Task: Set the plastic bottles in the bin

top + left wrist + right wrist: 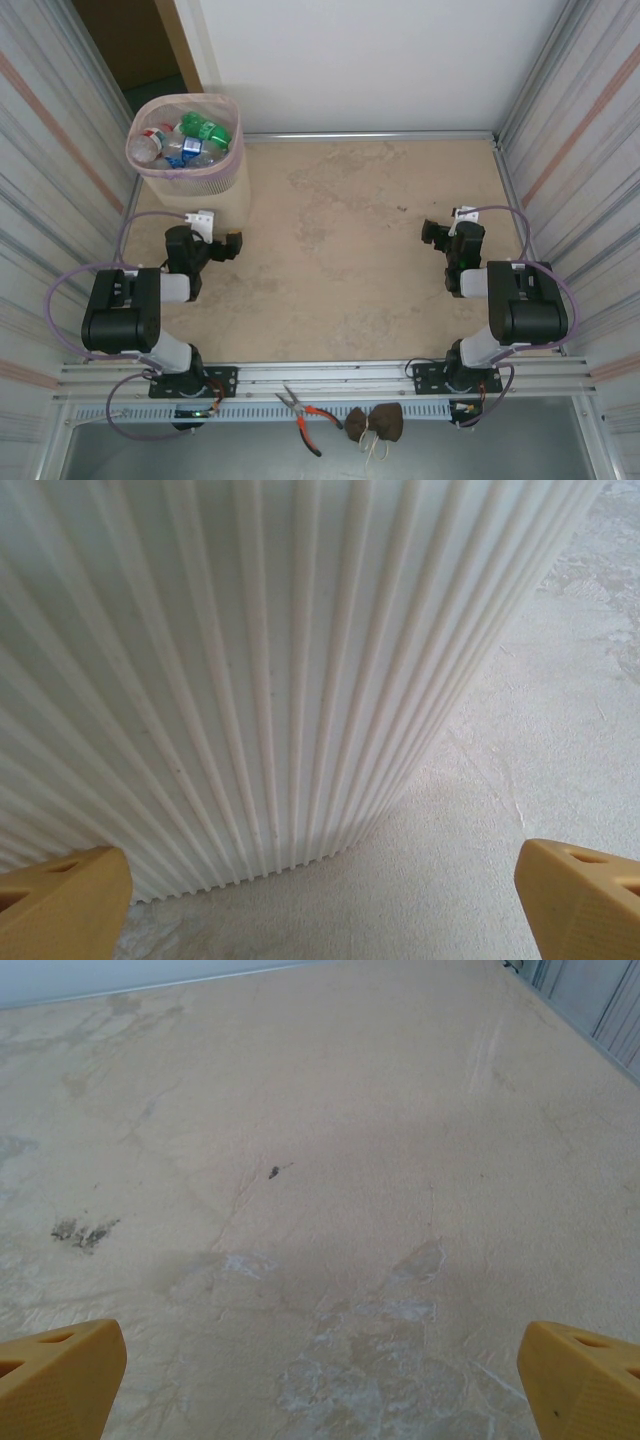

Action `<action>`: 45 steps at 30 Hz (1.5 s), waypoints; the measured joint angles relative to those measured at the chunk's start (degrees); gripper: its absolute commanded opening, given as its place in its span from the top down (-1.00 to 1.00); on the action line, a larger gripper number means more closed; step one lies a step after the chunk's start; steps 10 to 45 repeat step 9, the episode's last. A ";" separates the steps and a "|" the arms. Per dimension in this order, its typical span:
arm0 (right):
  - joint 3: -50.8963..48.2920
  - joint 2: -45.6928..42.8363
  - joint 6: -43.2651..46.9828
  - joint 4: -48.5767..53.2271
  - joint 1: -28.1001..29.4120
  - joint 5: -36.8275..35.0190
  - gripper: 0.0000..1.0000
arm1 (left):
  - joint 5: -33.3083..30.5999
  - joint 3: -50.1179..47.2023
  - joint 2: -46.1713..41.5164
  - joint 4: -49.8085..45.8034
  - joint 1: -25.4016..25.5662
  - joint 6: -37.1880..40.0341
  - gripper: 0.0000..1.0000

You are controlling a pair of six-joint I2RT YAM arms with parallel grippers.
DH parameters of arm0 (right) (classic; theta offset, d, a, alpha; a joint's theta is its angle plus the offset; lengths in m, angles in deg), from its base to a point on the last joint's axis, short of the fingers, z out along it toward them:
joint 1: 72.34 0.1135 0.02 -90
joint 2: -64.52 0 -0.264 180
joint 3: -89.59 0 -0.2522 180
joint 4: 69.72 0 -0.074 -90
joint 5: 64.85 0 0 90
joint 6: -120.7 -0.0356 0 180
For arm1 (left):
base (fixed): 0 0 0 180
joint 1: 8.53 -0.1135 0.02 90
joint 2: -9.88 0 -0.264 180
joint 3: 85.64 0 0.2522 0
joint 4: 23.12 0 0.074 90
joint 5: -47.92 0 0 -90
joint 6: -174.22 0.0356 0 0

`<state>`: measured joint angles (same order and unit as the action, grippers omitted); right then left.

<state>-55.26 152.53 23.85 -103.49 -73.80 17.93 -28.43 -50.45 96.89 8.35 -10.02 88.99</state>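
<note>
The pale pink bin (190,172) stands at the table's far left corner. Several plastic bottles (170,145) lie inside it, among them a green one (205,130) and clear ones with blue labels. My left gripper (232,243) hovers low just in front of the bin, fingers wide apart and empty. In the left wrist view the bin's ribbed wall (250,680) is close ahead, with the left gripper (320,910) open and its yellow fingertips (60,905) at the bottom corners. My right gripper (432,234) is open and empty at mid right, over bare table (320,1210); its own camera has it (320,1385) low over the surface.
Corrugated metal walls (50,170) close in both sides and a white wall (380,60) the back. On the front rail lie red-handled pliers (303,412) and a brown pouch (375,422). The beige tabletop (340,260) between the arms carries stains.
</note>
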 measured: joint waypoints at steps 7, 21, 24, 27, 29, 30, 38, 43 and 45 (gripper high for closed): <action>0.35 0.09 0.04 0.33 0.09 0.72 -0.98 | 0.00 0.00 0.00 0.00 0.00 0.00 -0.97; 0.37 0.09 0.04 0.44 0.09 1.11 -0.98 | 0.00 0.00 0.00 0.00 0.00 0.00 -0.97; 0.37 0.09 0.04 0.44 0.09 1.11 -0.98 | 0.00 0.00 0.00 0.00 0.00 0.00 -0.97; 0.37 0.09 0.04 0.44 0.09 1.11 -0.98 | 0.00 0.00 0.00 0.00 0.00 0.00 -0.97; 0.37 0.09 0.04 0.44 0.09 1.11 -0.98 | 0.00 0.00 0.00 0.00 0.00 0.00 -0.97; 0.37 0.09 0.04 0.44 0.09 1.11 -0.98 | 0.00 0.00 0.00 0.00 0.00 0.00 -0.97; 0.37 0.09 0.04 0.44 0.09 1.11 -0.98 | 0.00 0.00 0.00 0.00 0.00 0.00 -0.97; 0.37 0.09 0.04 0.44 0.09 1.11 -0.98 | 0.00 0.00 0.00 0.00 0.00 0.00 -0.97; 0.37 0.09 0.04 0.44 0.09 1.11 -0.98 | 0.00 0.00 0.00 0.00 0.00 0.00 -0.97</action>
